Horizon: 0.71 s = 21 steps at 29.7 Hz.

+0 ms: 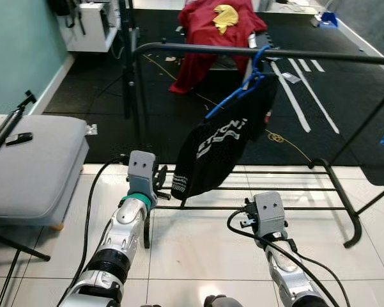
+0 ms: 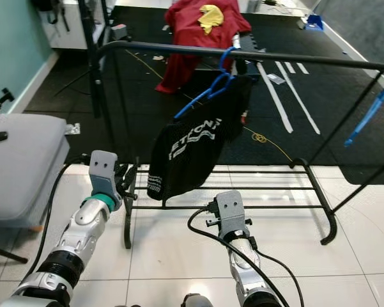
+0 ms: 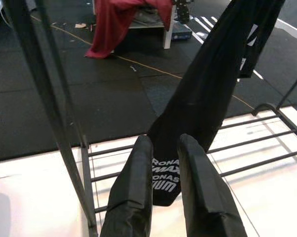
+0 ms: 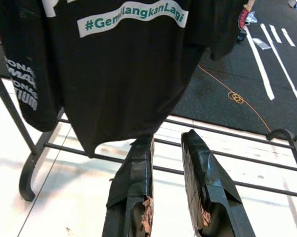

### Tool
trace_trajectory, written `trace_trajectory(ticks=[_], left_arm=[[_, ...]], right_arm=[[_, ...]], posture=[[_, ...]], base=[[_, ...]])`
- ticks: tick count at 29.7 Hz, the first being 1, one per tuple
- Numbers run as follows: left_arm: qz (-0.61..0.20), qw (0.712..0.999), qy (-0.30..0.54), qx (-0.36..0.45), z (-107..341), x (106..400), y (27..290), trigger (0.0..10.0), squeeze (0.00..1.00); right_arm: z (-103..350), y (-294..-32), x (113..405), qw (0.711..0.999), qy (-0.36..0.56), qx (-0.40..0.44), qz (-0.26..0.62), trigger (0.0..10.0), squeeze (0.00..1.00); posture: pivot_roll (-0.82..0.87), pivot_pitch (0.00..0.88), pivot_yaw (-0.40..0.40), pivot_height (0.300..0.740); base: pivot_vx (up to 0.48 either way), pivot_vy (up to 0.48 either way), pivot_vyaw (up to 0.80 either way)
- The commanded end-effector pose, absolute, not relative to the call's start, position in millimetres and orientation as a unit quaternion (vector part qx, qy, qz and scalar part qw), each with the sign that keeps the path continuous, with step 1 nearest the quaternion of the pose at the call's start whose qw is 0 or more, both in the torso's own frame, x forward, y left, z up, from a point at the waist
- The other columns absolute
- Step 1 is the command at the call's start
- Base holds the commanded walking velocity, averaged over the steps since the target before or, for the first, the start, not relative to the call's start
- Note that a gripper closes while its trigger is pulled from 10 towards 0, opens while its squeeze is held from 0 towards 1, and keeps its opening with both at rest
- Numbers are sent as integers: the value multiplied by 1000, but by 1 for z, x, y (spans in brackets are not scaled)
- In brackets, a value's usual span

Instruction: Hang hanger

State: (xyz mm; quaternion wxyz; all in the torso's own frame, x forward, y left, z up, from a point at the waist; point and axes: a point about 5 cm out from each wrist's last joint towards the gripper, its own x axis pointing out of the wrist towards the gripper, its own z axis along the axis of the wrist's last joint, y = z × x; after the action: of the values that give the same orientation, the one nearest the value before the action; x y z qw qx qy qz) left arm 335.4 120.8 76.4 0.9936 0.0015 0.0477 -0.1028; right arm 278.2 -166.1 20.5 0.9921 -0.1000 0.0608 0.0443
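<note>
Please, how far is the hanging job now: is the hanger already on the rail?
Done: the blue plastic hanger carrying the black printed T-shirt is hooked over the black metal rack rail, tilted. In hand: nothing; the left pincer and right pincer are both open and empty, low by the shirt's hem. Left: apparently only backing away.

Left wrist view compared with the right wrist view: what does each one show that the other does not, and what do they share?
Only the left wrist view has the red cloth draped over furniture on the dark floor behind, and the rack's upright post close by. Only the right wrist view has the white-and-green hashtag lettering across the black shirt. Both share the hanging black shirt, the rack's lower bars over white tiles, and a tool with its two black fingers slightly apart, holding nothing: left tool, right tool.
</note>
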Motion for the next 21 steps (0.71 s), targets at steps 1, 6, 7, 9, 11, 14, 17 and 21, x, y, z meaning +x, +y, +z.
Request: trace_trajectory(ticks=[1, 6, 7, 9, 11, 14, 17, 21], left_arm=[[-92, 994, 55, 23, 72, 330, 134, 10000, 0], [-79, 995, 47, 33, 68, 318, 155, 10000, 0], [-79, 995, 47, 33, 68, 318, 155, 10000, 0], [-93, 994, 51, 38, 62, 310, 159, 10000, 0], [-93, 994, 51, 38, 62, 310, 159, 10000, 0], [-102, 992, 58, 39, 58, 307, 159, 10000, 0], [-101, 992, 69, 38, 54, 309, 158, 10000, 0], [-126, 989, 67, 40, 59, 318, 144, 10000, 0]], right_arm=[[17, -162, 277, 990, 70, -100, 65, 10000, 0], [21, -156, 284, 984, 67, -129, 108, 10000, 0], [21, -156, 284, 984, 67, -129, 108, 10000, 0], [29, -159, 292, 984, 54, -136, 101, 10000, 0], [29, -159, 292, 984, 54, -136, 101, 10000, 0], [35, -157, 296, 984, 42, -135, 107, 10000, 0], [37, -149, 294, 980, 30, -141, 134, 10000, 0], [36, -145, 288, 983, 16, -123, 137, 10000, 0]], posture=[[-44, 15, -25, 740], [-30, 24, -36, 740], [-30, 24, -36, 740], [-39, 12, -35, 740], [-39, 12, -35, 740], [-64, 4, -23, 740], [-94, 4, -9, 740], [-101, 0, 2, 740]], base=[[0, 0, 0], [0, 0, 0], [0, 0, 0], [0, 0, 0], [0, 0, 0], [0, 0, 0], [0, 0, 0], [0, 0, 0]])
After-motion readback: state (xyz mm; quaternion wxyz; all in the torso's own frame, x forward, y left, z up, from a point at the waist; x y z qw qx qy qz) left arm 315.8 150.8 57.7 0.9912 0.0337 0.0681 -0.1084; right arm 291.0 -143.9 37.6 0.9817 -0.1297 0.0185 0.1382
